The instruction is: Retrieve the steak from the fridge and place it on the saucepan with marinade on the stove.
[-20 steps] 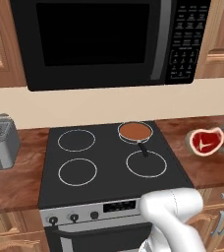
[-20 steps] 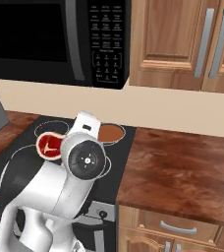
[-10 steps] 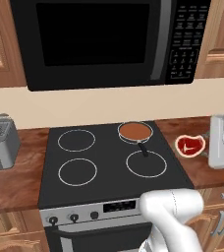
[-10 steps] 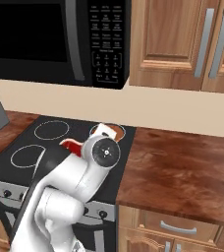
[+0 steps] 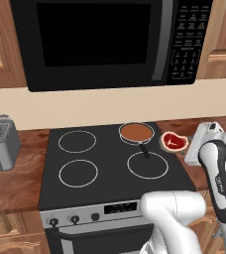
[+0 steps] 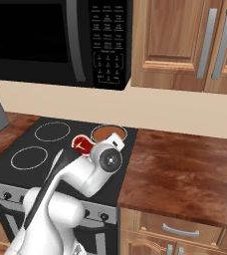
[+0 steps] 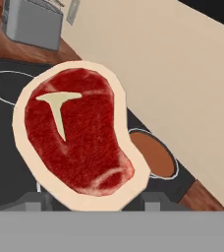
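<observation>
One steak (image 7: pixel 77 140) in gripper (image 7: pixel 92 199), apparently; one saucepan (image 5: pixel 136 133), four burners.

Kitchen: stove (image 5: pixel 112 166), microwave (image 5: pixel 105 42), wood cabinets (image 6: pixel 185 42).

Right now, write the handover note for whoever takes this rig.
Gripper: shut on the steak, carried upright in the air beside the saucepan.
Saucepan: on the stove's back right burner, marinade inside, handle pointing to the front.
Done: steak brought from the fridge to the stove.
Left: bring the steak over the saucepan, lower it, open the fingers.
</observation>
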